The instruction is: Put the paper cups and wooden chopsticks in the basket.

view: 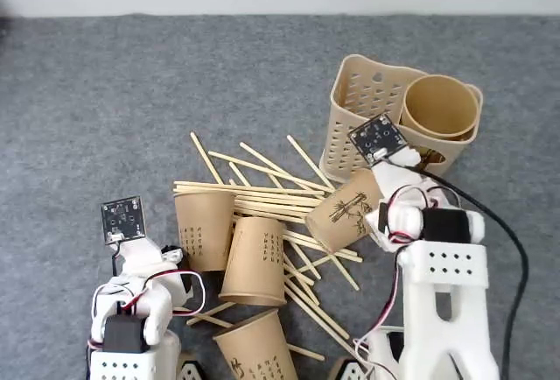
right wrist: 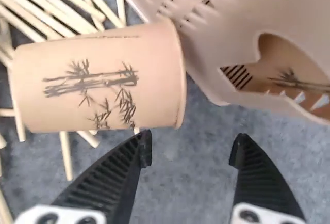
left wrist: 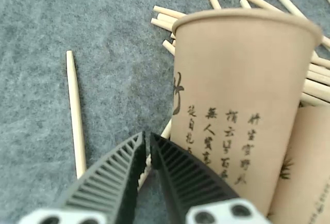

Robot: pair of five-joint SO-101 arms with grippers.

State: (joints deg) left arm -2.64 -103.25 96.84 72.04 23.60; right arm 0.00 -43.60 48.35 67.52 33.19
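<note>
Your left gripper (left wrist: 146, 149) hangs low over the bench (view: 105, 91) with its jaws clenched on nothing, only a sliver of gap between the tips. They sit just beside a paper cup (left wrist: 242, 105) that lies on its side at the near-left edge of the pile (view: 204, 227). A lone chopstick (left wrist: 76, 115) lies on the grey surface on the jaws' other side, apart from that cup.

Your right gripper (right wrist: 191, 149) has its jaws released and spread wide, holding nothing. Ahead of them lies the bamboo-print cup (right wrist: 98, 90) on its side across several sticks, its rim end toward the basket (right wrist: 289, 38) and just beside the basket's wall.

From above, the basket (view: 367, 109) stands at the far right of the bench with one cup inside (view: 437, 104), mouth facing up. The wooden chopsticks (view: 262, 192) lie scattered in a loose fan across the middle — none in the basket that you can see. Two more cups lie among them: one (view: 254, 257) touching the left cup's side, another (view: 258, 349) nearest the arms' bases.
</note>
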